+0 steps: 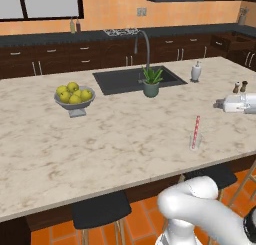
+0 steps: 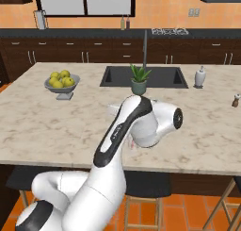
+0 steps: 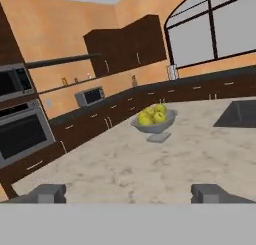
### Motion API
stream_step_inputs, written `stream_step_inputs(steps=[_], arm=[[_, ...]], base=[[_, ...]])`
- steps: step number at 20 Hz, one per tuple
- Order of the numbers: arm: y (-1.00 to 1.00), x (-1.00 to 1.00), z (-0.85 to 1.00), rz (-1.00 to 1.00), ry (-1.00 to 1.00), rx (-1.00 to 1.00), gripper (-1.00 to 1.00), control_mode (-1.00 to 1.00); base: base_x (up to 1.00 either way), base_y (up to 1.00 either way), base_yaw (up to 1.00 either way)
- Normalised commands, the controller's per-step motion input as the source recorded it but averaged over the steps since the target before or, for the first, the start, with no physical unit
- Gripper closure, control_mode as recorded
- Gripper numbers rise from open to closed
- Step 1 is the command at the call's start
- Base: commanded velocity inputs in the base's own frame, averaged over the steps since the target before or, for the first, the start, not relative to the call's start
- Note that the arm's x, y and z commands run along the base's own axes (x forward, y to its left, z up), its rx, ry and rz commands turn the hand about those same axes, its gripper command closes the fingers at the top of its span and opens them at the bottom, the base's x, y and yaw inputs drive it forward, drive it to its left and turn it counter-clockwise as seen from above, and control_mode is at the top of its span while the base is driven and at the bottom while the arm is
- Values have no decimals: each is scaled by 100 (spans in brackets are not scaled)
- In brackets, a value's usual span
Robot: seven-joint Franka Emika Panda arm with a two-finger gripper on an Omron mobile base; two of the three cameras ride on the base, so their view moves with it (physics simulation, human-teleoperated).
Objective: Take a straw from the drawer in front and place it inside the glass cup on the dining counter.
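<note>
1. Claw [image 3: 131,193]: the hand view shows both finger tips [image 3: 47,193] set wide apart with nothing between them, so it is empty. It looks out low over the tabletop [image 1: 115,139] toward the fruit bowl [image 3: 152,124].
2. Near edge of the tabletop, left base view: the glass cup [image 1: 195,144] stands on the beige stone. The straw [image 1: 196,129] is inside it, close to upright with a slight lean, its top well above the rim.
3. In the right base view the arm's elbow covers that spot, so I cannot confirm the cup from that side.
4. Step in hand, as I judge it: the placing looks done, since the straw sits in the cup and nothing grips it. What is left is getting clear.
5. The next move calls for backing the hand up and away with the claw kept wide. It needs a path that does not sweep past the cup, because a tall straw in a small tumbler tips easily.
6. Farther back are the potted plant [image 1: 151,81] at the front of the sink [image 1: 120,79], the soap dispenser [image 1: 196,71] to the sink's right, and the salt and pepper shakers [image 1: 240,86] farther right. All are well apart from the cup.
</note>
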Motion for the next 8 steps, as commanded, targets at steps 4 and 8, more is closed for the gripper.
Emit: stream_step_inputs(steps=[4,8], arm=[[90,-26,1,0,34,-47,-100,-100],[99,0,-5,0,32,-44,-100,-100]], base=[[0,0,0],[0,0,0]])
